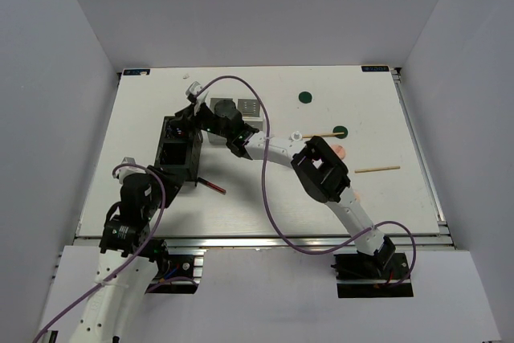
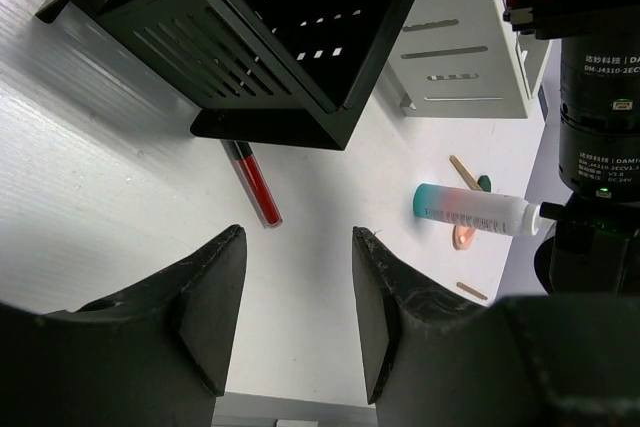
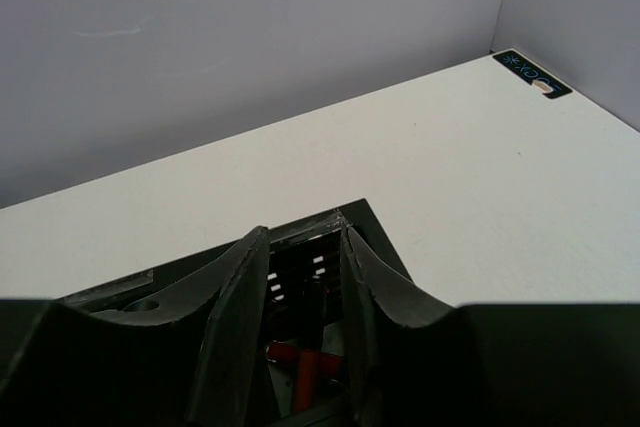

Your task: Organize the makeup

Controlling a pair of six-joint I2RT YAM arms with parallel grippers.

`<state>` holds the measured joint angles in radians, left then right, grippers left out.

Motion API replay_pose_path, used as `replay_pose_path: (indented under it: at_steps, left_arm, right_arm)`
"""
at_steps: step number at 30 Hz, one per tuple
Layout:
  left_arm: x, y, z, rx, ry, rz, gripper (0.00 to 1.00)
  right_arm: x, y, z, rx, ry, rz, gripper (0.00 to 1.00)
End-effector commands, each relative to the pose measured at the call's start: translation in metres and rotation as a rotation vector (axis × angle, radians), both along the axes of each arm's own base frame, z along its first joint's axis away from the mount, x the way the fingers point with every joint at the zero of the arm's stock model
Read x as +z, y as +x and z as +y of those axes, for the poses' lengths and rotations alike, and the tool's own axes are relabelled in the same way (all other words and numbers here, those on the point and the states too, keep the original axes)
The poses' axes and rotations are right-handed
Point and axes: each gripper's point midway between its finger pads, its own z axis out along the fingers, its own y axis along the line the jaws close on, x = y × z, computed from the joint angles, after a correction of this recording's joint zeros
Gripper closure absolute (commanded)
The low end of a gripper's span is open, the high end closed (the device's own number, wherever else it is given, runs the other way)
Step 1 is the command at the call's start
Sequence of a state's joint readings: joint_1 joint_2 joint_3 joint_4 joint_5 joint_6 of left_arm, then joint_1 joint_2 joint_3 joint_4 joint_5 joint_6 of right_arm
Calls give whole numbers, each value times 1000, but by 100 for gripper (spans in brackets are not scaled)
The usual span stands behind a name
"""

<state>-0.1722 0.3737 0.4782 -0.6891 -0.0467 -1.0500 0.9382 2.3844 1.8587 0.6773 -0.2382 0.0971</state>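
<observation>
My right gripper (image 1: 189, 120) hangs over the black open-frame holder (image 1: 178, 150), fingers apart. In the right wrist view a red-and-black tube (image 3: 312, 372) stands in the compartment between my fingertips (image 3: 300, 247), looser than the gap, with another red tube lying below it. My left gripper (image 1: 165, 182) is open and empty (image 2: 298, 297) above the table. A red tube (image 2: 257, 185) lies just ahead of it, also seen from above (image 1: 213, 186). A white bottle with a blue-green base (image 2: 480, 212) stands to the right by a pink pad (image 2: 464, 237).
The white two-compartment box (image 1: 237, 114) stands right of the holder. Two dark green discs (image 1: 304, 96) (image 1: 340, 130), wooden sticks (image 1: 377, 169) (image 1: 321, 135) and a pink pad (image 1: 341, 150) lie on the right half. The right arm (image 1: 321, 170) crosses the middle.
</observation>
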Motion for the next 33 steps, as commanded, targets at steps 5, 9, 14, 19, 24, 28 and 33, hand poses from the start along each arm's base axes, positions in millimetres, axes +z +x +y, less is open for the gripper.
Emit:
replay_pose_path:
  at_steps: [5,9,14,19,24,28,33]
  left_arm:
    - [14,4,0,-14,20,2,44]
    - [23,9,-1,-12,21,-7,44]
    - [39,14,-2,-26,36,-14,44]
    - [65,16,-3,-34,40,-25,44]
    - [66,21,-11,-75,43,24,43]
    - [72,23,-17,-103,93,38,42]
    - [70,25,-32,-123,138,55,42]
  right_arm:
    - [87,-16,-25,30,126,-113,60]
    - [125,-49,-58,136,137,-156,57]
    - [120,-82,-108,279,55,-177,48]
    - [112,-87,-160,274,-70,-85,37]
    - [89,-82,-217,198,-175,-19,34]
    - [80,-93,-261,191,-246,40,32]
    - [89,-109,-318,110,-339,15,32]
